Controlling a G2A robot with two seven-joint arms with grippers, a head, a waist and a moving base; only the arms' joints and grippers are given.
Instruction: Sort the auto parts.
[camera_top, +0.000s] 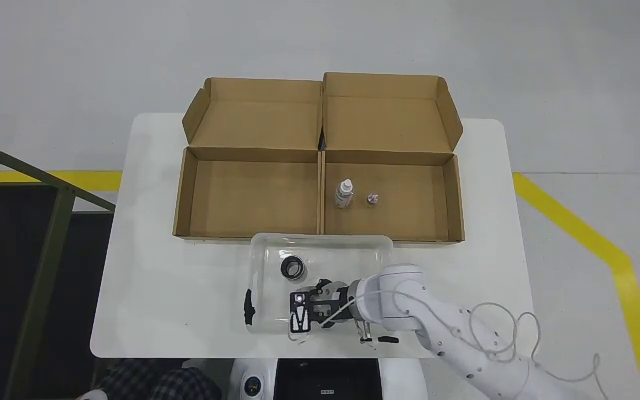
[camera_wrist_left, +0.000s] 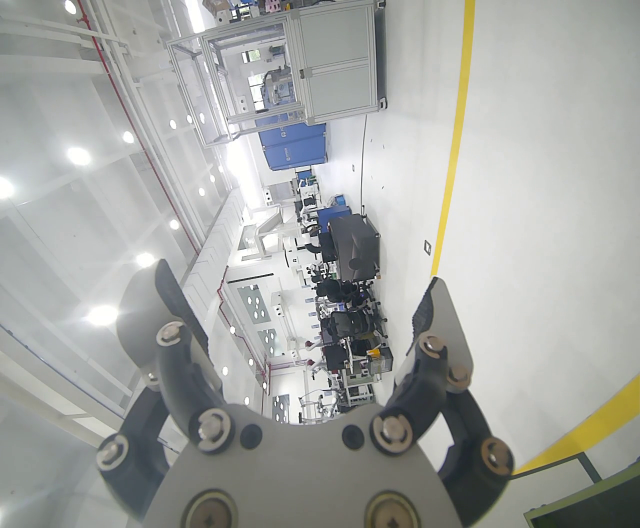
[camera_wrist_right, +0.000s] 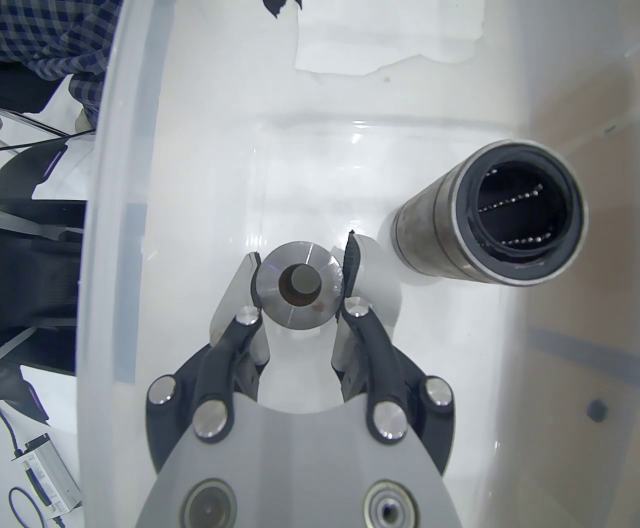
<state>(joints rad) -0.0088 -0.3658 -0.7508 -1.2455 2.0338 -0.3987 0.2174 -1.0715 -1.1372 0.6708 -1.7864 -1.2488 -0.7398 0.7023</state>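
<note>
My right gripper (camera_wrist_right: 300, 262) is down inside the clear plastic bin (camera_top: 268, 250), shut on a small round metal part with a centre hole (camera_wrist_right: 299, 285). A steel linear bearing sleeve (camera_wrist_right: 492, 220) lies beside it in the bin, also seen as a dark ring (camera_top: 292, 267) from above. The right gripper (camera_top: 300, 310) sits near the bin's front. In the right-hand cardboard box (camera_top: 455, 200) lie a small white bottle-shaped part (camera_top: 344, 193) and a tiny round part (camera_top: 373, 198). My left gripper (camera_wrist_left: 300, 300) is open, holds nothing, and faces the room.
The left cardboard box (camera_top: 183, 195) holds nothing visible. Both boxes stand side by side behind the bin with lids folded back. A black part (camera_top: 248, 306) lies at the bin's front left corner. A person's checked sleeve (camera_wrist_right: 55, 40) shows beyond the bin's wall.
</note>
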